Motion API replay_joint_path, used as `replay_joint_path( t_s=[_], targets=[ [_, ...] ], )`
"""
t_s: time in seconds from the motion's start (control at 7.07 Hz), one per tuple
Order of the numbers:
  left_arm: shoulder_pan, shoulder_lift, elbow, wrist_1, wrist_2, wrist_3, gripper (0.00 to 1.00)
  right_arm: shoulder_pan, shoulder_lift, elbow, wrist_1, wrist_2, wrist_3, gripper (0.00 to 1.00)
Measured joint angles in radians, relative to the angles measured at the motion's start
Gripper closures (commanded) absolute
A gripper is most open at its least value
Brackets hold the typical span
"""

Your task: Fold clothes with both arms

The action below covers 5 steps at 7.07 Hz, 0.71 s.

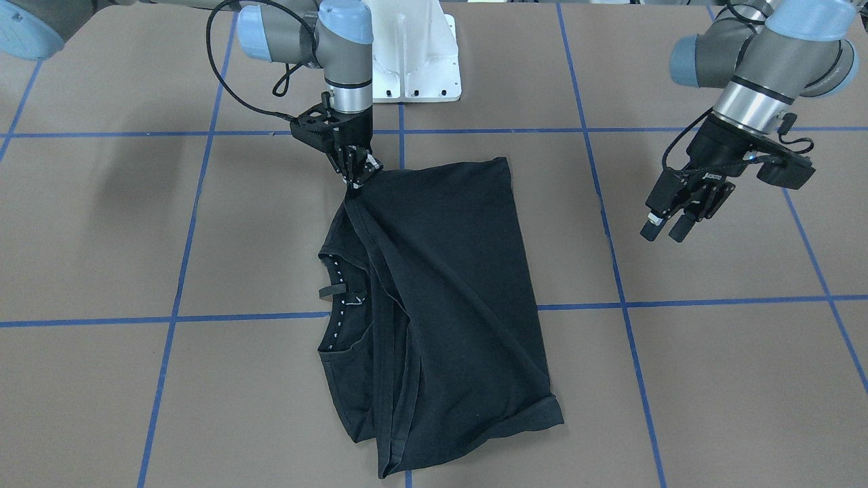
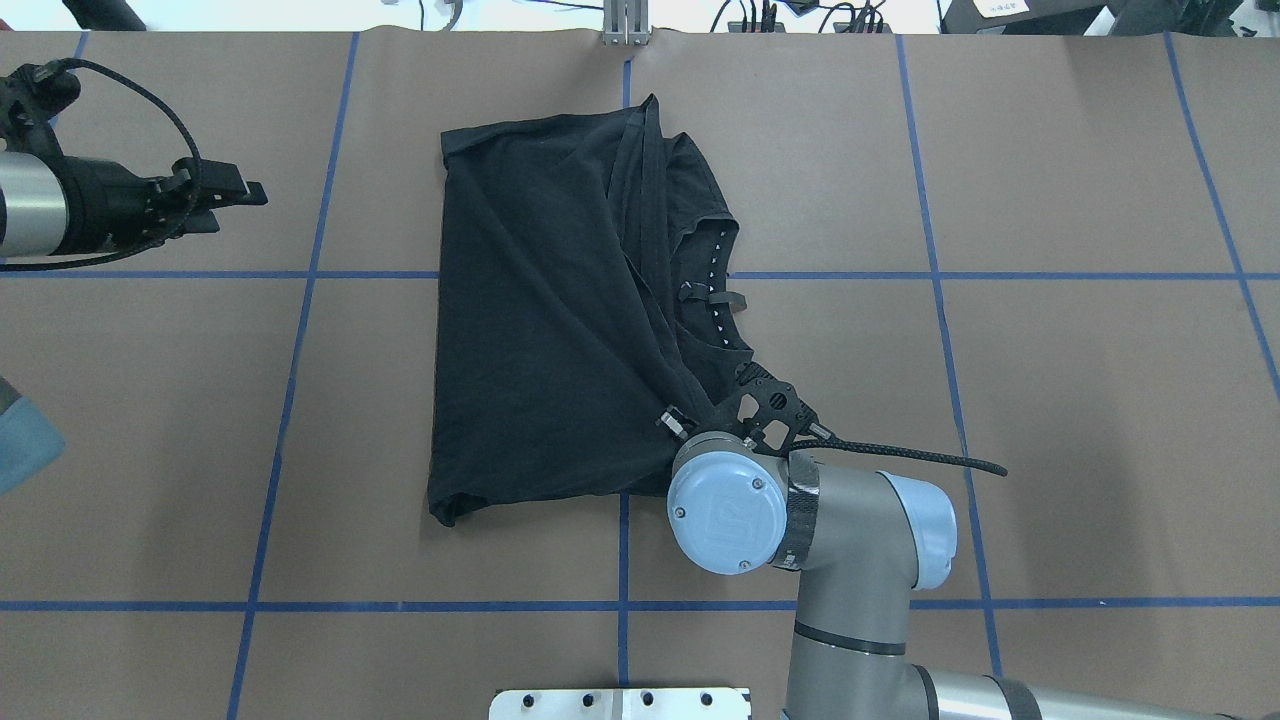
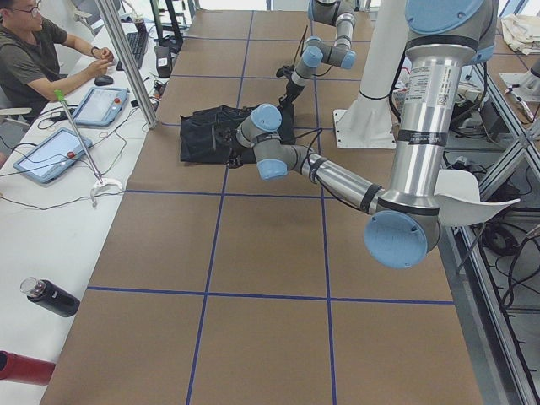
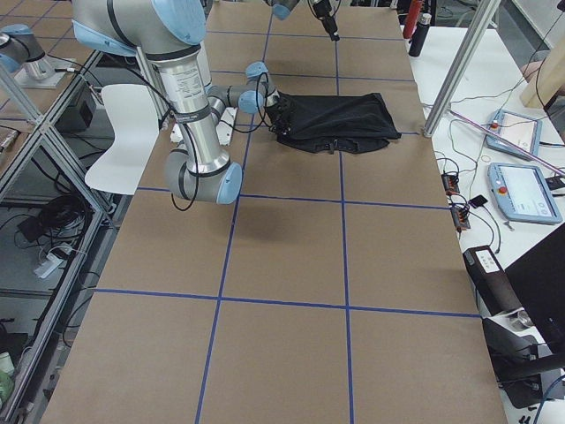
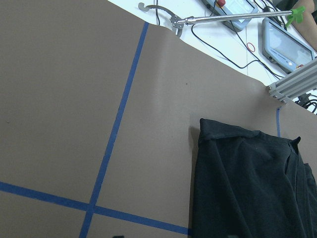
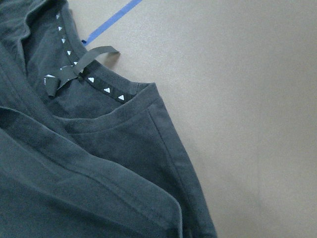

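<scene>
On the table (image 1: 712, 379) before me the black T-shirt (image 1: 447, 271) lies half folded, with a hem band bunched beside the collar (image 1: 336, 298). Behind it the right gripper (image 1: 354, 184) pinches one raised corner. I judge a fold is in hand; next, this corner must be laid flat. The left gripper (image 1: 666, 230) hangs well apart, wide open, empty. Farthest stands the white base (image 1: 420, 61). Only the bunched cloth seems to hinder.

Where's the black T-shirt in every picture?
Front-facing: black short-sleeved T-shirt, middle.
Overhead: middle, slightly left.
Exterior left: far away, upper middle.
Exterior right: far away, upper middle.
Left wrist: bottom right corner.
Right wrist: fills the left and bottom.
Landmark: collar with small white triangles, also seen overhead and on the right wrist.
</scene>
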Motion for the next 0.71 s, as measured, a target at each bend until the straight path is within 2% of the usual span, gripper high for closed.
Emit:
replay_joint_path(
  t_s=[0.71],
  targets=[
    [0.001, 0.007, -0.002, -0.001, 0.000, -0.004, 0.25, 0.007, 0.018, -0.050, 0.001, -0.011, -0.055, 0.36]
  ],
)
